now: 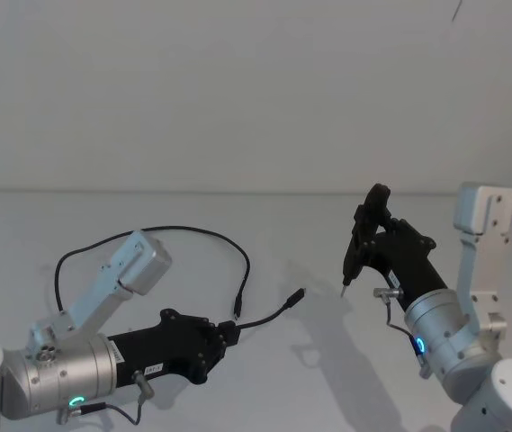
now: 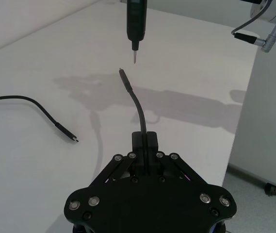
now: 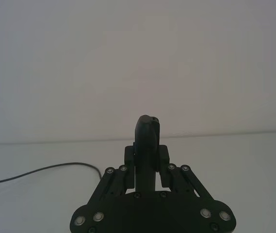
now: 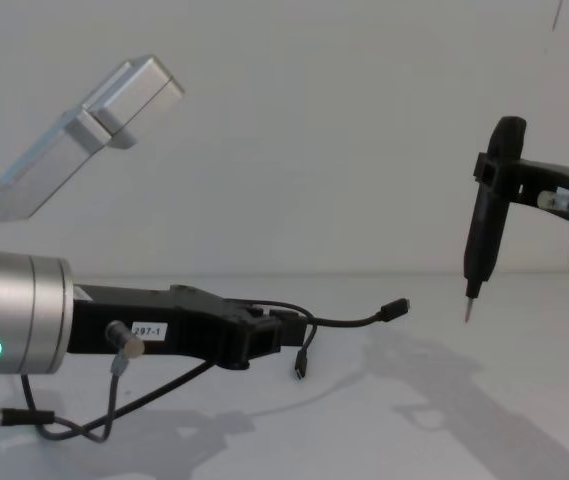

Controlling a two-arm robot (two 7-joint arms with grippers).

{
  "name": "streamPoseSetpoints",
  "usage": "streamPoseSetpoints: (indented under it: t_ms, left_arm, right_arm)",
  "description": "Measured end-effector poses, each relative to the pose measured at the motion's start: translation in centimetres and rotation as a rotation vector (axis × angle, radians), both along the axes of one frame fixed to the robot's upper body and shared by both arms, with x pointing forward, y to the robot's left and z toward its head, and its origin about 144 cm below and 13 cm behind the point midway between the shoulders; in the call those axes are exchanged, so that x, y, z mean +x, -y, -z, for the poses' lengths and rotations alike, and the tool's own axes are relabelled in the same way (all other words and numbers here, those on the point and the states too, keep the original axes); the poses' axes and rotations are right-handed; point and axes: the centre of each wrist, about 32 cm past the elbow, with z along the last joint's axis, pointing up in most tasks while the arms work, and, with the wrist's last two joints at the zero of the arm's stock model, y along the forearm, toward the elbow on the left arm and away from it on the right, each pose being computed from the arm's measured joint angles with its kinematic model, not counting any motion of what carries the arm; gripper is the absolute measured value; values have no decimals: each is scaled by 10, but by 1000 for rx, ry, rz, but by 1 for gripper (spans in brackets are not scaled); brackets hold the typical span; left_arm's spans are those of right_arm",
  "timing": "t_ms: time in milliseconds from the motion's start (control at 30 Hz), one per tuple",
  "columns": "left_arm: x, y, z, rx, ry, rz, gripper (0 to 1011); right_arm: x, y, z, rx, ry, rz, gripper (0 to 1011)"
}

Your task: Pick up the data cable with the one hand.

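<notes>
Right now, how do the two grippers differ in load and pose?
The left gripper is shut on the data cable, one plug jutting forward; the right gripper is shut on a slim black pointed tool. The left gripper lies low and nearly level over the table; the right gripper sits higher, its tool tip-down. Both are black.

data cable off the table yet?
Partly lifted: left gripper clamps data cable, one plug mid-air, tail on table. Right gripper holds pointed tool.
</notes>
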Motion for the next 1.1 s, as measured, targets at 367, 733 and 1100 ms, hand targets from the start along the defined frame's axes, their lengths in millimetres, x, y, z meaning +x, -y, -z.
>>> streamPoseSetpoints:
  t_ms: [367, 733, 1100]
  left_arm:
    - [0, 0, 0, 0, 0, 1, 41]
    - [0, 0, 0, 0, 0, 1, 41]
    - [0, 0, 0, 0, 0, 1, 41]
  right_arm:
    - [-2, 2, -12, 37, -39, -54, 279]
    - [-5, 3, -21, 70, -51, -92, 279]
    - [-5, 2, -25, 95, -55, -121, 279]
